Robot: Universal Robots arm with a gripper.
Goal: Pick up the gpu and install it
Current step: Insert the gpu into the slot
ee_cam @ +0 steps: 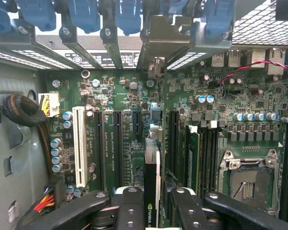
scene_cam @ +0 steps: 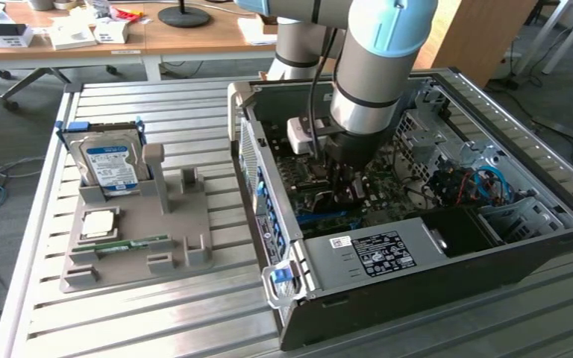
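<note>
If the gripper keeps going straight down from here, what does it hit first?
Probably the motherboard: the gripper, shut on the gpu, points the card's edge at the expansion slots. Depth is unclear.

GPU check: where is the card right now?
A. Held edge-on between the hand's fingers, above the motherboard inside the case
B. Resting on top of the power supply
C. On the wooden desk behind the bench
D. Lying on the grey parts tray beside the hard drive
A: the wrist view shows the gpu edge-on between the black fingers of the hand, over the motherboard slots.
</note>
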